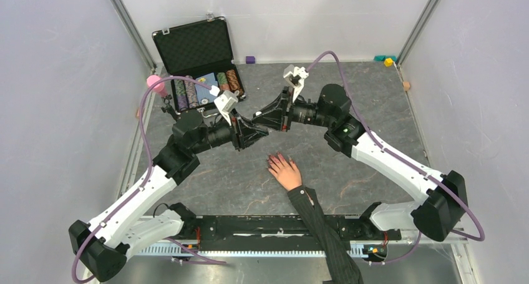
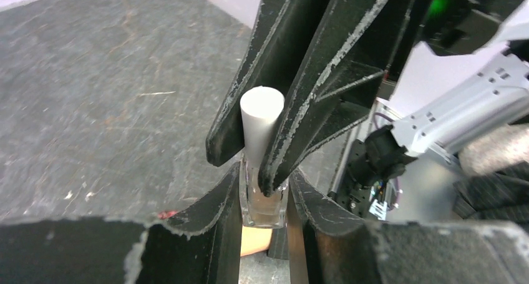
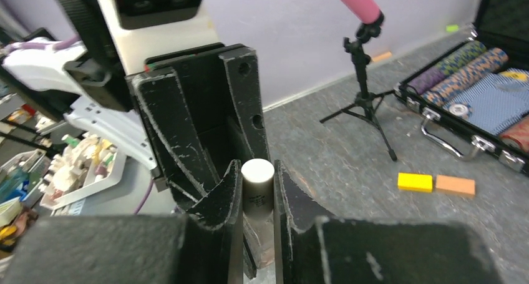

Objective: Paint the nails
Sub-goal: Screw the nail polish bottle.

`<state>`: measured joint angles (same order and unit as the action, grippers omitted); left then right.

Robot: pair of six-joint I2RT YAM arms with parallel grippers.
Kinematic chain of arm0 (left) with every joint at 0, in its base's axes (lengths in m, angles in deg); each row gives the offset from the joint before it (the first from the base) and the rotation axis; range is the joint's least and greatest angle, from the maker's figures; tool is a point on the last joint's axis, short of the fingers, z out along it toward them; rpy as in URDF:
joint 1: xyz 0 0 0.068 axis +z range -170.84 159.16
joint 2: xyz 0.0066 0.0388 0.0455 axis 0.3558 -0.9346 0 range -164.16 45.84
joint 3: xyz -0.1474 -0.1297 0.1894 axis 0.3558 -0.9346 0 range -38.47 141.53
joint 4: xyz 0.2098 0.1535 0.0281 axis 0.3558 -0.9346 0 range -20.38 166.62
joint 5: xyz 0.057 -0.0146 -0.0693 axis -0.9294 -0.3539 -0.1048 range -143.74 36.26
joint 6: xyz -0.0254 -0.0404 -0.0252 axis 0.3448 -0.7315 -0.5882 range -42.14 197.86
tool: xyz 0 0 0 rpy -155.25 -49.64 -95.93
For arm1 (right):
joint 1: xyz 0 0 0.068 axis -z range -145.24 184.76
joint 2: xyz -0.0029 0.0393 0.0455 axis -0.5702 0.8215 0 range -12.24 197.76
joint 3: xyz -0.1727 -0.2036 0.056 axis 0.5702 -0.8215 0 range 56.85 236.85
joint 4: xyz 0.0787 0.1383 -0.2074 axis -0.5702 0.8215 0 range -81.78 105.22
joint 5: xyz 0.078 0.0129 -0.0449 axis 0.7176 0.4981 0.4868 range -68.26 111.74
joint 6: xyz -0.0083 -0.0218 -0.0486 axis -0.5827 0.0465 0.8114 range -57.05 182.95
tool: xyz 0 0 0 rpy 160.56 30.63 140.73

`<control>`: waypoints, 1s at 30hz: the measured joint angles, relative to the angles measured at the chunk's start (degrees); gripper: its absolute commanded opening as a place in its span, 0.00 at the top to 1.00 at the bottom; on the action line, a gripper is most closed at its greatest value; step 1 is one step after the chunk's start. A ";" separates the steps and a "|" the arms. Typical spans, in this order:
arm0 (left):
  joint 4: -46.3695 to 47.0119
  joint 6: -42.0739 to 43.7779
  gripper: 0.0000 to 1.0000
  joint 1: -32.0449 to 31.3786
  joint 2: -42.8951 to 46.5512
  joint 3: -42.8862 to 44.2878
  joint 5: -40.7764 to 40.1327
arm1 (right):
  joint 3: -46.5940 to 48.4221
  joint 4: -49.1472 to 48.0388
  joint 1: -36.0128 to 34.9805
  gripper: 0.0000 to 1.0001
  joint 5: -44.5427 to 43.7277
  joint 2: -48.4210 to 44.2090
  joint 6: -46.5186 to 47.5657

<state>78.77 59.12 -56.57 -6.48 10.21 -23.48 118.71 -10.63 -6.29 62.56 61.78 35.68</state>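
Several pink nails (image 1: 273,161), dark tabletop (image 1: 374,97), pale walls (image 1: 312,15)

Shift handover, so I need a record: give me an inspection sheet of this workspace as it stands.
Surface: dark scratched mat; no spill seen.
Job's things: nails, reddish, on a hand lying flat near centre; clear bottle with white cap, held off the mat.
Clutter: open chip case, pink-topped tripod, yellow block, orange block.
Grippers: left gripper clamps the bottle's body; right gripper closed around the cap.
Cables: purple cables loop along both arms, clear of the hand.
Surroundings: pale walls, metal frame posts.
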 measured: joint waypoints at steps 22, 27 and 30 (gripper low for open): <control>-13.11 -0.02 0.98 1.01 0.72 0.00 -22.36 | 11.30 15.98 -12.50 0.98 -38.75 11.15 0.92; -12.83 0.00 0.98 0.98 0.59 0.00 -22.36 | 11.30 16.37 -13.22 0.78 -40.92 10.78 2.19; -12.04 0.04 0.98 0.83 0.55 0.00 -21.73 | 11.30 17.05 -13.31 0.68 -40.87 9.84 4.15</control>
<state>66.73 59.16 -55.74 -5.93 10.21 -45.21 130.01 6.42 -19.61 21.69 71.61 39.84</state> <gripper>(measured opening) 0.333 0.249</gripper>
